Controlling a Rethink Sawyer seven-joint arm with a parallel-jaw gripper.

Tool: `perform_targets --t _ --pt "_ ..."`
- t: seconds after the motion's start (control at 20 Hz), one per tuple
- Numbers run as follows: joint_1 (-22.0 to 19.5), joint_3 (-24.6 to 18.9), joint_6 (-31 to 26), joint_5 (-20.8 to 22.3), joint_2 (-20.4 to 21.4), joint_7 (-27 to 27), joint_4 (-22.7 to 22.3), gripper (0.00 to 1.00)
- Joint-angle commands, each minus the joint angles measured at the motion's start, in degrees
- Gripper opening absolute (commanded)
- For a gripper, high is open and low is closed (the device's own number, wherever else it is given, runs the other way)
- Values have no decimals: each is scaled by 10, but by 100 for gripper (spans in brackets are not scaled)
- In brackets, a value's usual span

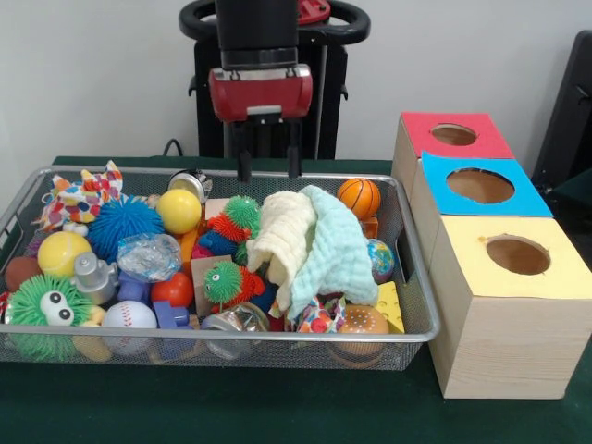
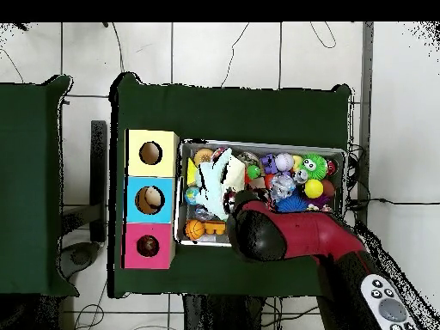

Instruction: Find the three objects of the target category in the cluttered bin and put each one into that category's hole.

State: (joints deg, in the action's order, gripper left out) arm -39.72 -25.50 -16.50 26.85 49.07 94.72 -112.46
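Probably cloth as the category, though the task does not name it. Cream cloth [image 1: 282, 236] and mint cloth [image 1: 338, 250] lie heaped together on top of the clutter, right of the bin's middle. A third, spotted cloth [image 1: 83, 196] sits crumpled in the far left corner. All three look light, limp and easy to snag — no stiffness to push against, no risk of breakage. Best taken at a raised fold or ridge, such as the cream cloth's upper hump, pinching straight down. Likely to trail and drag a neighbour along when lifted, since the two overlap. Could also catch a spiky green toy [image 1: 242, 213] just beside them.

Orange ball [image 1: 359, 197] rests a little beyond the mint cloth's far edge. Mesh bin [image 1: 416, 305] stands on the green desk [image 1: 277, 407], with three wooden boxes just to its side: red hole [image 1: 453, 134], blue hole [image 1: 480, 185], yellow hole [image 1: 518, 254].

Pincer [image 1: 268, 174] hangs over the bin's far rim, jaws apart and empty, near the cloth heap but not touching it.
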Motion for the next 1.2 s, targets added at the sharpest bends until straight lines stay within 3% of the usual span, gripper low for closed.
perform_targets --t 0.05,0.35,0.8,1.2 --pt "-36 -63 -119 -34 45 -55 10 100" --pt "-59 -82 -128 -26 46 -64 14 100" --pt "-52 -34 -111 57 13 -62 37 100" --pt "-59 -33 -129 99 6 -81 38 100"
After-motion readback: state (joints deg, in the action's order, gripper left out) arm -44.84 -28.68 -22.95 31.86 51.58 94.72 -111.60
